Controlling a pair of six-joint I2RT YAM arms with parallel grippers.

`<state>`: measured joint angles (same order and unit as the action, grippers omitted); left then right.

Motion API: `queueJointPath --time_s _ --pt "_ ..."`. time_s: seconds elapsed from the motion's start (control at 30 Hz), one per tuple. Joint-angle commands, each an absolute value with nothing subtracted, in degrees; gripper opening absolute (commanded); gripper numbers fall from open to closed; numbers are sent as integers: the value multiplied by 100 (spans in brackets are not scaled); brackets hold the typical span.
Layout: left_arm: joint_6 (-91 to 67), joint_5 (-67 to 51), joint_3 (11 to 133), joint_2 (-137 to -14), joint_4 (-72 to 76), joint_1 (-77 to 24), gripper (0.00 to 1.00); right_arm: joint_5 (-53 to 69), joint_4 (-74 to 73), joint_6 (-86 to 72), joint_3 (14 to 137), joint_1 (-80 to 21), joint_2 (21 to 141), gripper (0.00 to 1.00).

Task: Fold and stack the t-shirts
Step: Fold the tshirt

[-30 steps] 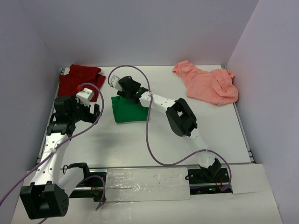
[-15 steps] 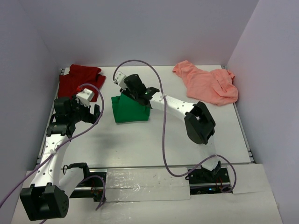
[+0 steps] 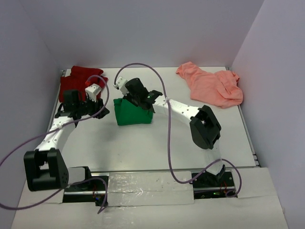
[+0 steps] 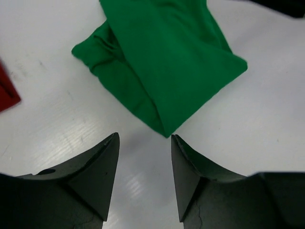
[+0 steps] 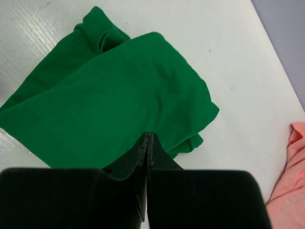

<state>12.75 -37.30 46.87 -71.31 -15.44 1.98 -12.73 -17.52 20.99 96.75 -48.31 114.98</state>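
Observation:
A folded bright green t-shirt (image 3: 134, 114) (image 4: 167, 62) (image 5: 109, 95) lies at the table's middle left. My right gripper (image 3: 129, 99) (image 5: 147, 135) hangs over its far edge, shut, with no cloth seen between the fingers. My left gripper (image 3: 102, 111) (image 4: 145, 138) is open just left of the shirt, bare table between its fingers and the shirt's corner right at the fingertips. The dark red t-shirt (image 3: 78, 78) (image 4: 7, 93) is crumpled at the back left. The salmon pink t-shirt (image 3: 209, 86) (image 5: 288, 191) lies rumpled at the back right.
Purple cables (image 3: 167, 129) loop over the table from both arms. Pale walls (image 3: 143, 33) close in the back and both sides. The arm bases sit on a rail (image 3: 147, 183) along the near edge.
My right gripper has shut over the green shirt and its arm has drawn back and up. My left arm has swung toward the shirt's left corner, its jaws narrowing.

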Motion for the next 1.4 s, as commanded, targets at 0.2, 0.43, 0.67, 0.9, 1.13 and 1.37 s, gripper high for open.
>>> queueJointPath --time_s 0.2,0.43,0.67,0.9,1.13,1.37 --pt "308 -4518 5396 -8524 553 -385 60 -1081 -1872 1776 9659 -4509 11970 0" --pt "79 -4306 5713 -9324 931 -1107 64 -862 -2626 1170 10431 -4123 12559 0" --pt "-220 -4087 5985 -9966 941 -1389 63 -519 -2856 984 10547 -4034 12586 0" --pt "-334 -3709 5888 -10089 836 -1328 63 -159 -3259 835 10775 -3999 12489 0" --pt "-413 -2970 7118 -11204 -833 -1275 63 122 -4068 642 11565 -3990 12805 0" --pt "-378 -3067 7681 -11856 -1625 -1257 62 544 -5088 449 12524 -3946 13438 0"
